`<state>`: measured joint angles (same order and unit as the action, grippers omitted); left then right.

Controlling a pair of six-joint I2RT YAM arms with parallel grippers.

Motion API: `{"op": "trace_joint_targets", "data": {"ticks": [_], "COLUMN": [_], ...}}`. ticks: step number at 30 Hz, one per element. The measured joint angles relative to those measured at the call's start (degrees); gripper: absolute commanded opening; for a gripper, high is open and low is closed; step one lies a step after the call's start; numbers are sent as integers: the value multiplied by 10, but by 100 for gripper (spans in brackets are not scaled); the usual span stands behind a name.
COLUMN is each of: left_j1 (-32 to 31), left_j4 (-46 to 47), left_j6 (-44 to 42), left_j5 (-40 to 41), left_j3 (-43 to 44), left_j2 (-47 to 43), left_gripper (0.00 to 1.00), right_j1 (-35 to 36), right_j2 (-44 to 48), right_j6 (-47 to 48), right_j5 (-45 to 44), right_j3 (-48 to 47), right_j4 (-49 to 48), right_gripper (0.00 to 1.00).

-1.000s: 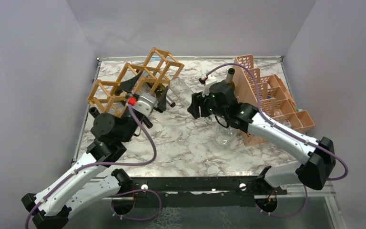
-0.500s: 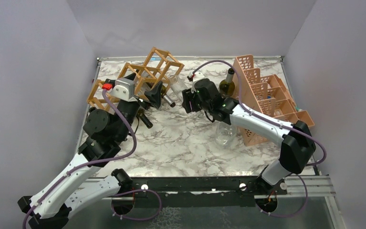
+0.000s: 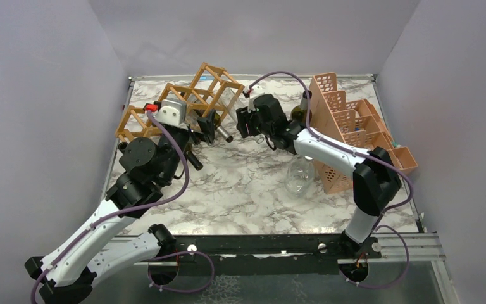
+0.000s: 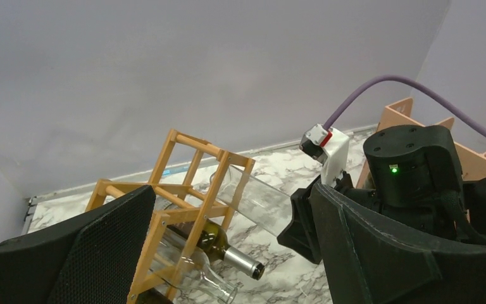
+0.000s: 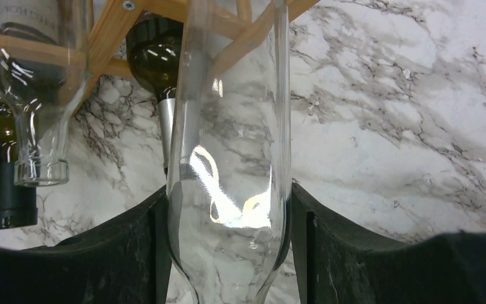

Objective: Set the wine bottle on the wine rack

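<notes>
The wooden wine rack [image 3: 183, 104] stands tilted at the back left and also shows in the left wrist view [image 4: 190, 171]. My right gripper [image 3: 245, 121] is shut on a clear wine bottle [image 5: 228, 145] near its shoulder. The bottle lies nearly level, its base end among the sticks of the rack's upper right cell [image 4: 259, 199]. A dark green bottle with a silver capsule [image 4: 228, 250] and another clear bottle [image 4: 196, 278] lie in lower cells. My left gripper [image 3: 196, 130] is open and empty just in front of the rack, left of the right gripper.
A pink stepped grid crate [image 3: 354, 126] stands at the right. A green bottle [image 3: 300, 111] stands upright against its left side. A round clear glass vessel [image 3: 299, 177] sits on the marble table in front of the crate. Grey walls surround the table.
My right gripper has carried the clear bottle left and back, away from the crate, until its base reached the rack. My left gripper turned to face the rack.
</notes>
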<state>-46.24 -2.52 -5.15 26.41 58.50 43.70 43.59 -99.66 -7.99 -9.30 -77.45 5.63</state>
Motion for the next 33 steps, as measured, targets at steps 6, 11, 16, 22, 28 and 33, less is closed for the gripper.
{"op": "trace_joint_targets", "data": {"ticks": [6, 11, 16, 22, 28, 33], "left_j1": [0, 0, 0, 0, 0, 0], "left_j4": [-3, -18, -34, -51, -66, -70], "left_j6": [-2, -4, -5, -5, -5, -5], "left_j5": [17, 17, 17, 17, 17, 17], "left_j3": [25, 56, 66, 71, 77, 77], "left_j2": [10, 34, 56, 70, 74, 74], "left_gripper": [99, 99, 99, 99, 99, 99], "right_j1": [-34, -59, -72, -76, -76, -77], "right_j2": [-31, -68, -122, -183, -229, -264], "right_j6": [19, 24, 14, -3, -13, -14], "right_j5": [54, 121, 166, 201, 217, 233], "right_j3": [-3, -34, -101, -168, -218, -256], "right_j4": [-40, -57, -72, -85, -87, -90], "right_gripper": [1, 1, 1, 1, 5, 11]}}
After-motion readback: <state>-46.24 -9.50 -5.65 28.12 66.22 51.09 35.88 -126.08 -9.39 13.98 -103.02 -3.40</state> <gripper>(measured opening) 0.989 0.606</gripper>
